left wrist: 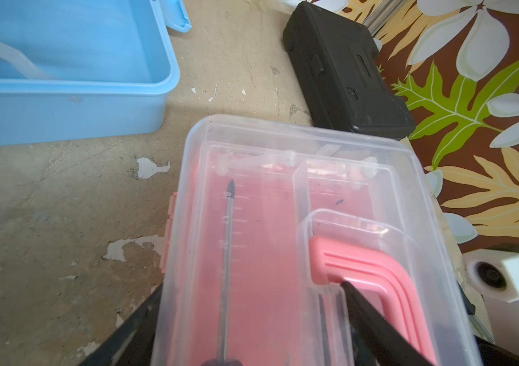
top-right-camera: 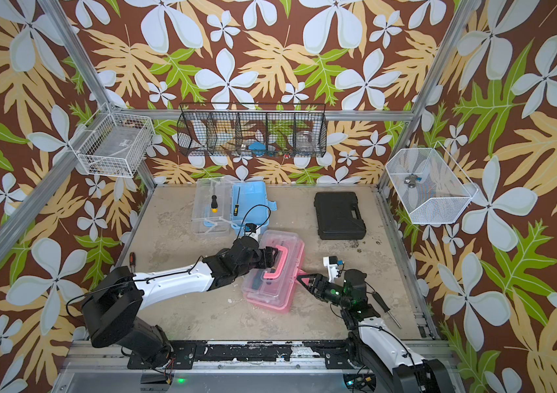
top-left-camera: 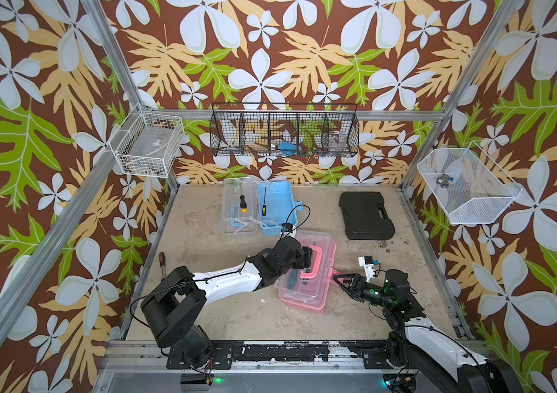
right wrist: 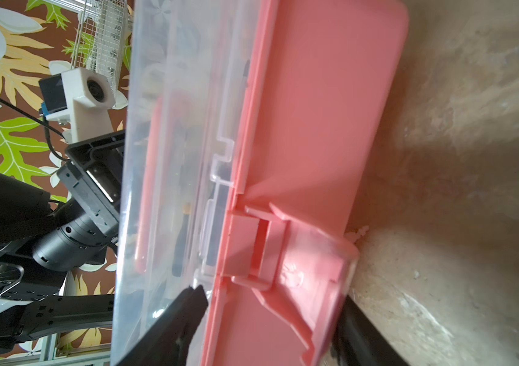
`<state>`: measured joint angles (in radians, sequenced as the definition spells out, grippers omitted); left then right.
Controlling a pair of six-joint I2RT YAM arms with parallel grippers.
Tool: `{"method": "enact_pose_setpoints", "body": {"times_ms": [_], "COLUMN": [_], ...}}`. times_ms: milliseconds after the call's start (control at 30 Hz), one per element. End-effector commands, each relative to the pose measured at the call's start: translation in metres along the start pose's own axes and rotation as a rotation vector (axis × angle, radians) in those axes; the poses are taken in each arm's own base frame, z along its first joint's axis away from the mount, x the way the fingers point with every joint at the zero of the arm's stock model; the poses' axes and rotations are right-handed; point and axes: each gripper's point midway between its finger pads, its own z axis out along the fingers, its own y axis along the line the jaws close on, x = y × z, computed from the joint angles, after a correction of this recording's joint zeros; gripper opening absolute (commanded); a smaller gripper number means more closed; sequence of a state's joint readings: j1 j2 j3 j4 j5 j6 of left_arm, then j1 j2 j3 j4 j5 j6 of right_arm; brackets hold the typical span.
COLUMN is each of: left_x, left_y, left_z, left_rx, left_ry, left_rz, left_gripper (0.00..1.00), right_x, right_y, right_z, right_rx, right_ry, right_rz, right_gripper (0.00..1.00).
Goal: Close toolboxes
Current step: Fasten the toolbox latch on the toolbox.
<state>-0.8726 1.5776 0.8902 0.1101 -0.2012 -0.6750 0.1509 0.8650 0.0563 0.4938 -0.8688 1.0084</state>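
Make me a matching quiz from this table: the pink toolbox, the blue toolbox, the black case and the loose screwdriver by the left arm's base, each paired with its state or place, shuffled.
Things:
1. pink toolbox
2. blue toolbox
3. black case
4. loose screwdriver

States or places:
A. shut, at the far right of the table
B. clear lid swung open beside its base
C. lying on the table near its left edge
D. clear lid down over its base

Pairs: 1-D, 2-B, 3-A, 4-C.

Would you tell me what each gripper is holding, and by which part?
Right gripper brackets the latch of the pink toolbox; left gripper straddles its clear lid beside the handle. Firm hold: cannot tell.
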Motion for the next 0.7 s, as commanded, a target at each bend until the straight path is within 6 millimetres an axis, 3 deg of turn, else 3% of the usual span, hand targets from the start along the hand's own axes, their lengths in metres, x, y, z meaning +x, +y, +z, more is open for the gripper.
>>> {"method": "enact_pose_setpoints", "body": {"times_ms": [0, 233, 400, 567, 667], "left_x": [0.057, 0.055, 0.058, 0.060, 0.059], "left_y": [0.063, 0.053, 0.045, 0.042, 0.041], "left_z": [-0.012, -0.013, -0.011, -0.011, -0.011], "left_rx": [-0.251, -0.241, -0.226, -0.215, -0.211], "left_ry": [0.228, 0.216, 0.223, 0.224, 0.218], "left_rz": [0.082, 0.100, 0.104, 0.103, 0.101], "left_gripper": [0.00, 0.00, 0.13, 0.37, 0.64], "right_x": [0.001, -0.002, -0.005, -0.006, -0.009], "right_y": [0.003, 0.003, 0.007, 0.008, 0.011], "right_z": [0.000, -0.001, -0.001, 0.000, 0.001], "right_rx": [0.001, 0.021, 0.016, 0.016, 0.019], "right_ry": [0.014, 0.011, 0.005, 0.004, 0.003], "right_rz": [-0.035, -0.053, -0.063, -0.067, -0.077], "right_gripper": [0.66, 0.66, 0.66, 0.66, 0.65]}}
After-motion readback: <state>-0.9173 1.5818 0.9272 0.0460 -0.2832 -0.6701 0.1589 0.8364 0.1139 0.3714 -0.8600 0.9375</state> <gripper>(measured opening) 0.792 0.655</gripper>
